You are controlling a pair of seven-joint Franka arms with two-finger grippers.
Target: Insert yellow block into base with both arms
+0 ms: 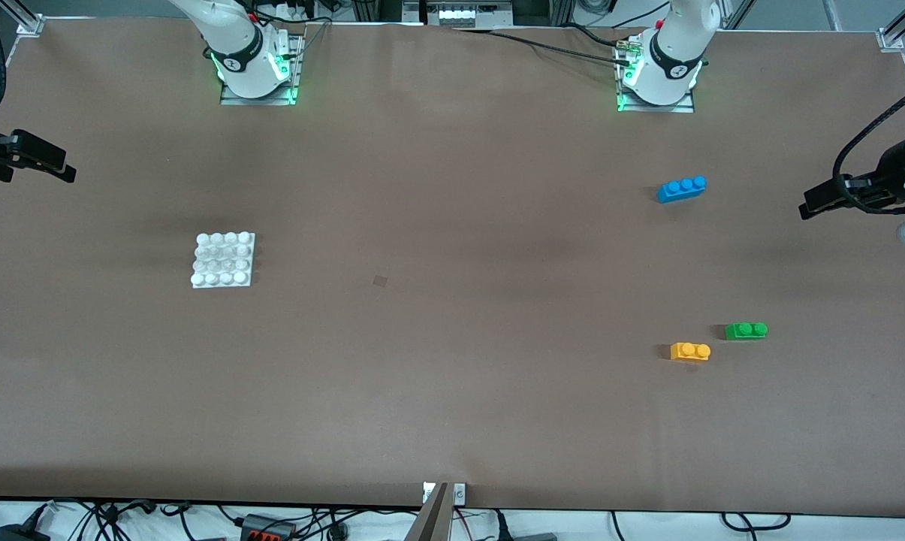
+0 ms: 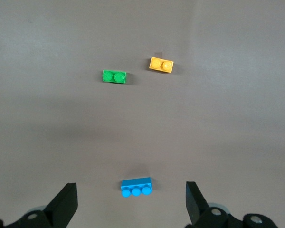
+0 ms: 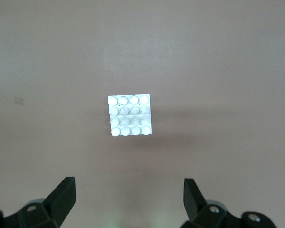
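on desk [image 1: 452,421]: base [image 1: 224,260] lies toward right arm's end, studs up, nothing on it. right gripper [image 3: 128,197] hangs high above desk, jaws apart, empty. left gripper [image 2: 131,202] likewise, over blue brick [image 1: 681,188]. yellow block [image 1: 690,352] well apart from base, toward left arm's end, just beside green brick [image 1: 746,330]; access from above looks unblocked.
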